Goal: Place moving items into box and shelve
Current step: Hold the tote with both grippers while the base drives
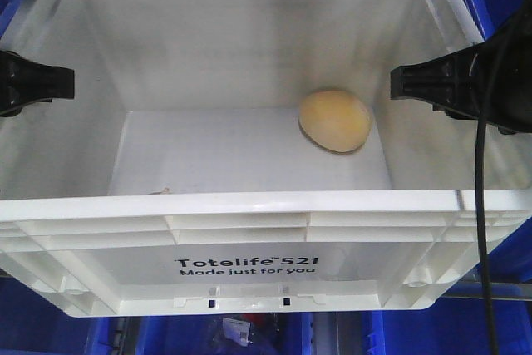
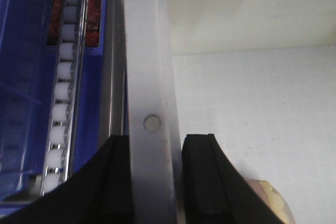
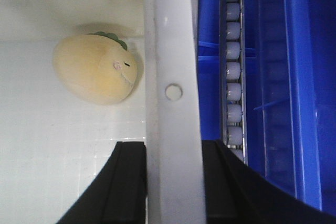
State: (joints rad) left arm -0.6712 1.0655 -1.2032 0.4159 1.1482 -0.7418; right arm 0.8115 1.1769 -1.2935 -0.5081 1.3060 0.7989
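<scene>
Two toys, seen from the front: one with just its tip showing over the near rim at left of centre, the other a plush, egg-shaped, yellow-orange, soft and matte, lying on the floor of the white box (image 1: 249,205) at right of centre, near the far wall. Long axis running roughly left to right, tilted slightly down toward the right. Smooth glossy plastic walls, ribbed rim, black "Totelife 521" print on the near face. Left gripper (image 1: 33,82) at the left edge and right gripper (image 1: 436,85) at the right edge, each black, each set over a side wall of the box. Blue bins (image 1: 499,6) around and below. A black cable (image 1: 482,205) hanging down the right side.

From the left wrist: left gripper (image 2: 155,182) clamped on the box rim (image 2: 149,77), one black finger on each side of the grey-white strip with a round hole. White floor at right; a sliver of plush (image 2: 270,203) at lower right. Blue plastic and a row of white rollers (image 2: 60,98) at left.

From the right wrist: right gripper (image 3: 173,182) likewise clamped on the rim (image 3: 170,40). Plush (image 3: 97,69) at upper left, stitched face toward the rim, green leaf (image 3: 113,39) on top toward the far wall. Rollers (image 3: 233,66) and blue bin (image 3: 294,77) at right.
</scene>
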